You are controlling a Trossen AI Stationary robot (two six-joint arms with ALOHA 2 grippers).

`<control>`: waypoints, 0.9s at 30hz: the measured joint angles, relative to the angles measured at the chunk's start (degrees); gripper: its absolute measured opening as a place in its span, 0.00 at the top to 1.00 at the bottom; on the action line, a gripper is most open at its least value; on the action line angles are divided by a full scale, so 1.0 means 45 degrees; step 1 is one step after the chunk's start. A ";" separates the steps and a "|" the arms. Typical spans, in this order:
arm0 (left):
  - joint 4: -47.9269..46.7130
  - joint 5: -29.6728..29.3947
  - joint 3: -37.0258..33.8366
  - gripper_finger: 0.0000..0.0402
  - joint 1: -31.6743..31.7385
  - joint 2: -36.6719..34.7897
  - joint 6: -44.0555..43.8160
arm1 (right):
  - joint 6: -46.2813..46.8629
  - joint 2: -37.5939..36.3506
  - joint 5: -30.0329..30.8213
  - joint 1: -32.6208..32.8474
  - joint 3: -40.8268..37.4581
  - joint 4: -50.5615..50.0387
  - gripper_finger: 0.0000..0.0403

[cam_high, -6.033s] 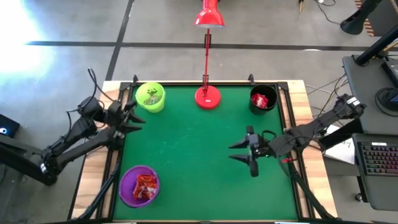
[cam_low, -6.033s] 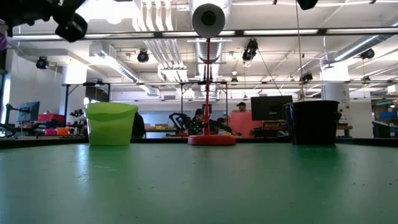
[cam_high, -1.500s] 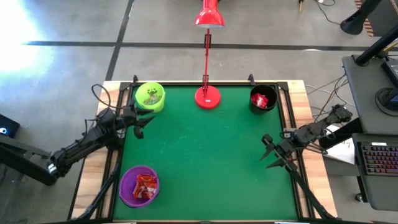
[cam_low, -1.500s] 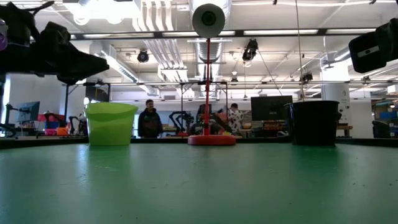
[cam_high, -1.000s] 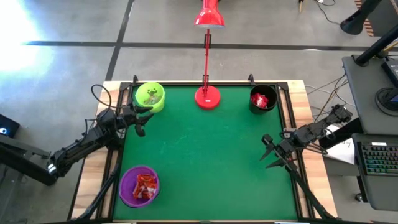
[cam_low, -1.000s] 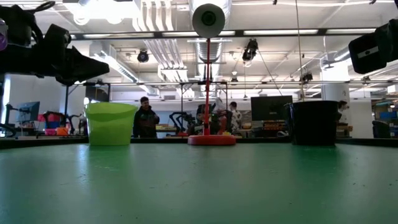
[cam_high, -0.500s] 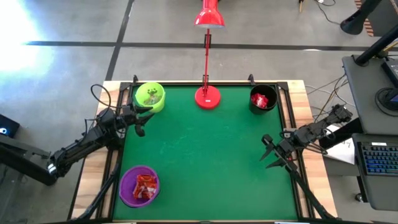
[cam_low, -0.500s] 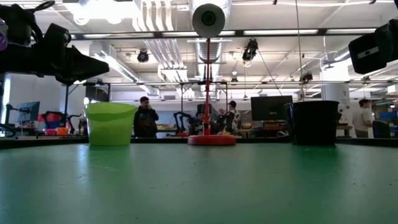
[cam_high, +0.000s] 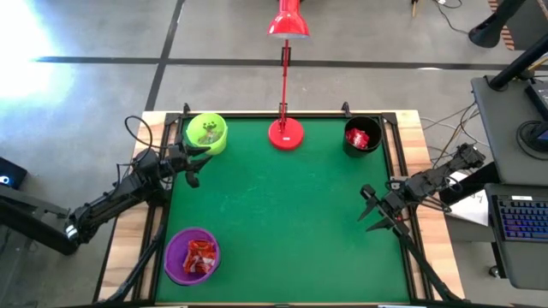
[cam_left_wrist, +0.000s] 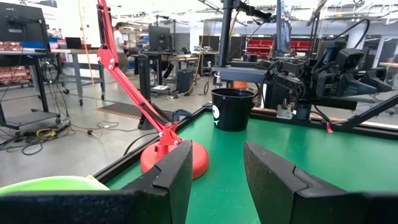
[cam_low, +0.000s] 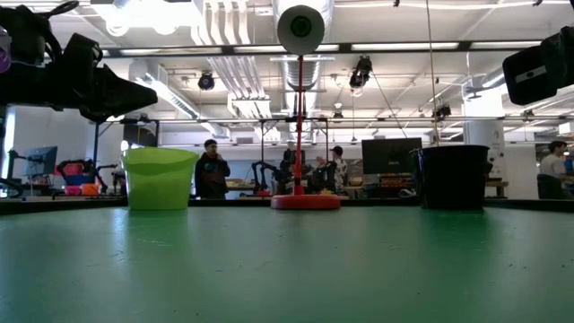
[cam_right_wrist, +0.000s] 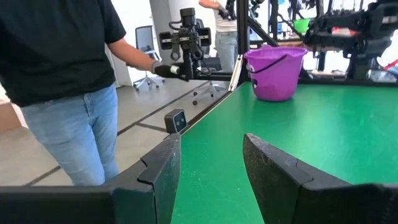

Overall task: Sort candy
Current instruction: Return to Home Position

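Note:
The candy lies in three cups on the green table [cam_high: 282,222]: greenish pieces in the lime-green cup [cam_high: 206,133] at the far left, red ones in the black cup [cam_high: 361,137] at the far right, and red ones in the purple cup [cam_high: 192,255] at the near left. My left gripper [cam_high: 196,167] hovers open at the left edge, just near of the lime-green cup [cam_left_wrist: 50,184]; in its wrist view the left gripper [cam_left_wrist: 214,180] has nothing between its fingers. My right gripper [cam_high: 363,208] hovers open at the right edge and points across the table toward the purple cup [cam_right_wrist: 277,74]; the right gripper [cam_right_wrist: 211,180] is empty too.
A red desk lamp stands with its base [cam_high: 285,133] at the far middle, between the lime-green and black cups, its arm leaning out beyond the far edge. A person [cam_right_wrist: 62,93] stands just off the table. Black rails frame the green mat.

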 joint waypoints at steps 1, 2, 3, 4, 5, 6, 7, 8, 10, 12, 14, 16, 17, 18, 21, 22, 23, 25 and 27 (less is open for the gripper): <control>0.0000 -0.0002 0.0000 0.69 0.0000 0.0000 -0.0005 | -0.0084 0.0000 0.0000 0.0000 0.0007 -0.0002 0.59; -0.0004 -0.0002 0.0000 0.69 0.0000 0.0005 -0.0005 | -0.0231 0.0000 0.0000 -0.0002 0.0013 0.0003 0.59; 0.0000 0.0000 0.0000 0.69 0.0000 0.0000 -0.0005 | -0.0365 0.0000 0.0000 -0.0001 0.0015 0.0020 0.59; 0.0000 -0.0002 0.0000 0.69 0.0000 0.0005 -0.0005 | -0.0561 0.0000 0.0000 0.0003 0.0019 0.0024 0.59; 0.0000 0.0003 0.0005 0.69 0.0000 0.0000 -0.0005 | -0.0691 0.0000 0.0000 -0.0001 0.0019 0.0019 0.59; 0.0000 0.0003 0.0005 0.69 0.0000 0.0000 -0.0005 | -0.0776 0.0000 0.0000 -0.0002 0.0019 0.0019 0.59; 0.0000 0.0001 0.0005 0.69 0.0000 0.0000 -0.0007 | -0.0784 0.0000 0.0000 0.0000 0.0019 0.0019 0.59; 0.0000 -0.0002 0.0005 0.69 0.0000 0.0005 -0.0010 | -0.0779 0.0000 0.0004 0.0002 0.0019 0.0019 0.59; 0.0000 0.0002 0.0005 0.69 0.0000 0.0005 -0.0010 | -0.0779 0.0000 0.0000 -0.0002 0.0019 0.0019 0.59; 0.0000 0.0002 0.0005 0.69 0.0000 0.0000 -0.0010 | -0.0779 0.0000 0.0000 -0.0001 0.0019 0.0019 0.59; 0.0000 0.0003 0.0005 0.69 0.0000 0.0005 -0.0010 | -0.0779 0.0000 0.0000 -0.0002 0.0029 0.0019 0.59; 0.0002 0.0003 0.0005 0.69 0.0000 0.0001 -0.0010 | -0.0779 0.0000 0.0000 -0.0002 0.0034 0.0024 0.59; 0.0003 0.0003 0.0005 0.69 0.0000 0.0002 -0.0010 | -0.0779 0.0000 0.0000 -0.0001 0.0038 0.0022 0.59; 0.0000 0.0003 0.0010 0.69 0.0000 0.0003 -0.0010 | -0.0776 0.0000 0.0004 0.0002 0.0039 0.0019 0.59; 0.0000 0.0002 0.0010 0.69 0.0000 0.0005 -0.0010 | -0.0775 0.0000 0.0002 0.0000 0.0039 0.0019 0.59; 0.0000 0.0003 0.0010 0.69 0.0000 0.0000 -0.0010 | -0.0775 0.0000 0.0003 0.0002 0.0039 0.0019 0.59; 0.0000 0.0003 0.0010 0.69 0.0000 0.0000 -0.0010 | -0.0770 0.0000 0.0005 -0.0001 0.0039 0.0019 0.59; 0.0002 0.0003 0.0010 0.69 0.0000 0.0005 -0.0010 | -0.0770 0.0000 0.0005 0.0000 0.0039 0.0019 0.59; 0.0001 0.0003 0.0010 0.69 0.0000 0.0003 -0.0010 | -0.0770 0.0000 0.0001 -0.0002 0.0039 0.0019 0.59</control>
